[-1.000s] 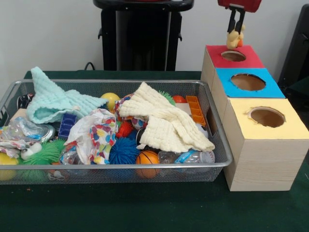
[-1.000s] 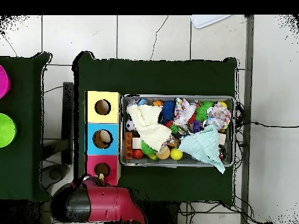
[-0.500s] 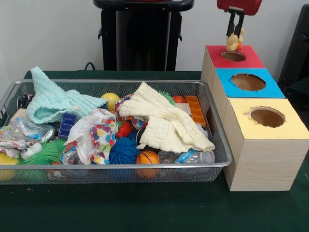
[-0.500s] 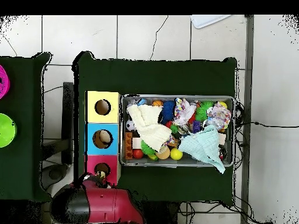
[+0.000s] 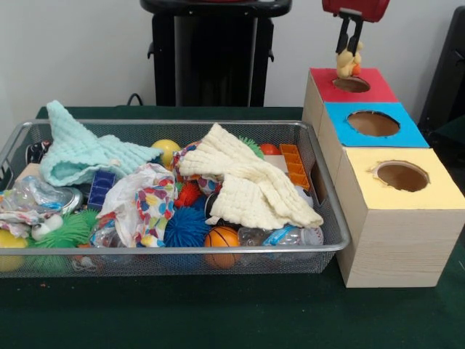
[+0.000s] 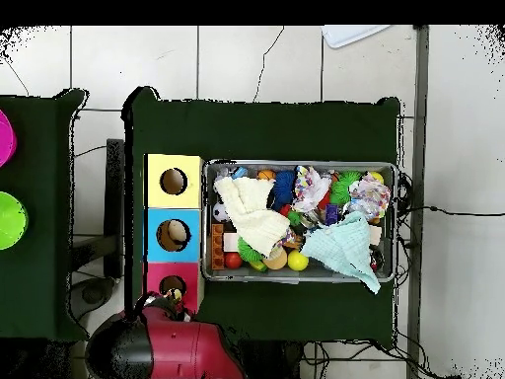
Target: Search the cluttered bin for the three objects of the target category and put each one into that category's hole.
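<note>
My gripper (image 5: pixel 348 57) hangs from the red arm at the top right, shut on a small yellow toy (image 5: pixel 346 64) just above the hole (image 5: pixel 352 84) of the red-topped box (image 5: pixel 363 92). In the overhead view the arm (image 6: pixel 168 345) covers the gripper beside the red box (image 6: pixel 174 287). The wire mesh bin (image 5: pixel 174 251) lies to the left, full of clutter: a cream cloth (image 5: pixel 245 183), a mint cloth (image 5: pixel 81 154), a patterned cloth (image 5: pixel 142 200), a small basketball (image 5: pixel 221 238), spiky balls (image 5: pixel 186 225).
A blue-topped box (image 5: pixel 374 125) and a yellow-topped box (image 5: pixel 402 182), each with a round hole, stand in a row with the red one, right of the bin. The black pedestal (image 5: pixel 212 51) stands behind. Magenta and green discs (image 6: pixel 8 212) lie far left in the overhead view.
My gripper with the yellow toy has shifted slightly left over the red box. The bin's contents have not moved.
</note>
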